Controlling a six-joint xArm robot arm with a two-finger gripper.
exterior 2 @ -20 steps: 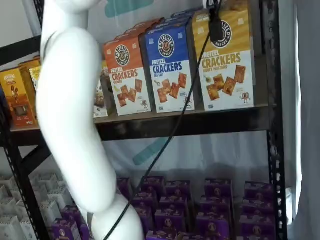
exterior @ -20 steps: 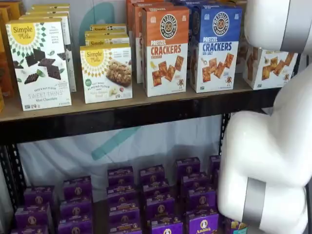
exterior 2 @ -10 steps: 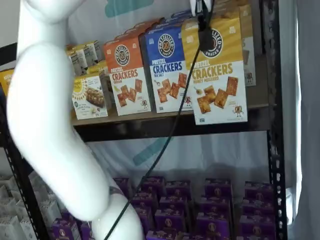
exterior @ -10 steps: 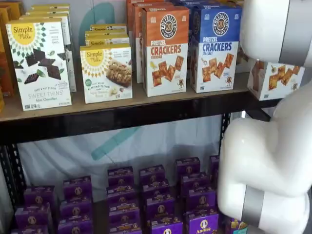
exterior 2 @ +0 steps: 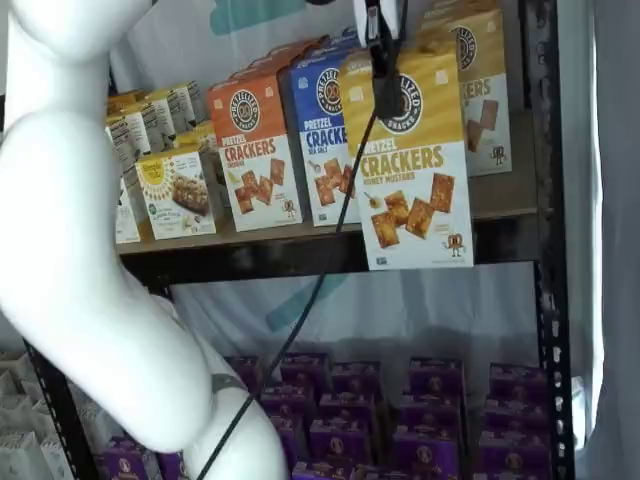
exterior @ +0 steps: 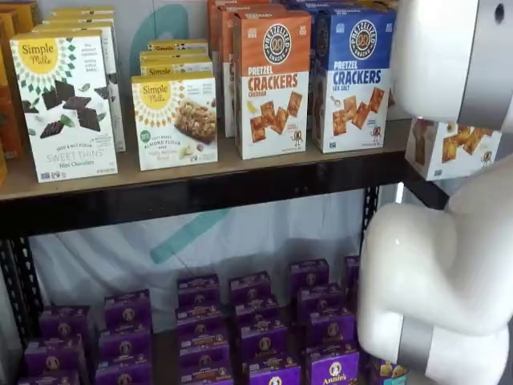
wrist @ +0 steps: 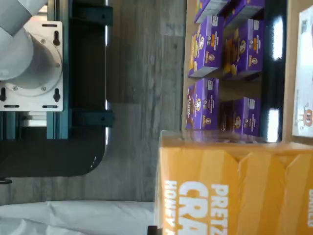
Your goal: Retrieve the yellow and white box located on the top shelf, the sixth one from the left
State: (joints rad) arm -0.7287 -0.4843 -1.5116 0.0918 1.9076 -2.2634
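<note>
The yellow and white box (exterior 2: 410,160) hangs in the air in front of the top shelf (exterior 2: 300,250), its lower edge past the dark front rail. My gripper (exterior 2: 384,45) comes down from the view's top edge and is shut on the box's upper end, with one black finger lying over the round logo. In a shelf view only the box's white lower part (exterior: 453,148) shows, beside the top shelf (exterior: 200,188) and behind my white arm. The wrist view shows the box's yellow side (wrist: 234,186) close up.
An orange crackers box (exterior: 271,80) and a blue one (exterior: 353,76) stand on the shelf. A second yellow box (exterior 2: 480,80) stays behind the held one. Purple boxes (exterior: 264,329) fill the lower level. My arm (exterior 2: 70,250) and a black upright (exterior 2: 548,200) flank the held box.
The held box has come forward off the shelf board and a little lower, now hanging clear in front of the rail. The arm has swung back with it.
</note>
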